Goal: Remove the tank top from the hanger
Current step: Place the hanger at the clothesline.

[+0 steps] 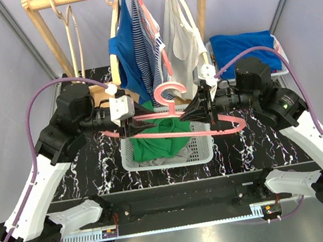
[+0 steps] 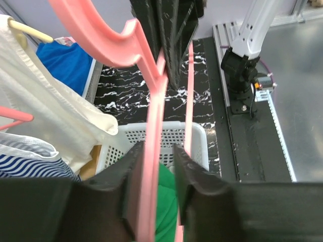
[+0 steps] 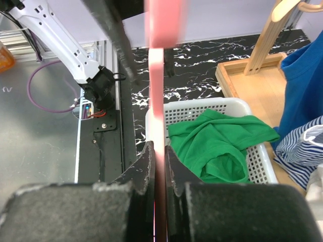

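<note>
The green tank top [image 3: 217,146] lay bunched in the white basket [image 1: 202,146], just under both end effectors and not touching them. My right end effector [image 3: 160,166] pinched the pink hanger [image 1: 172,91] tight. My left end effector [image 2: 156,176] was narrow around its bar, with a small gap on one side. If that grip slipped, I think the hanger could tip and snag the top.

Bright even light, soft shadows, mild sheen on steel floor [image 2: 298,101], pink hanger [image 3: 157,101] blurred close up.

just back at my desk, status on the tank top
Right gripper shut on pink hanger. Left gripper astride it, not clamped. Green tank top off, in white basket. Nothing in the way.
</note>
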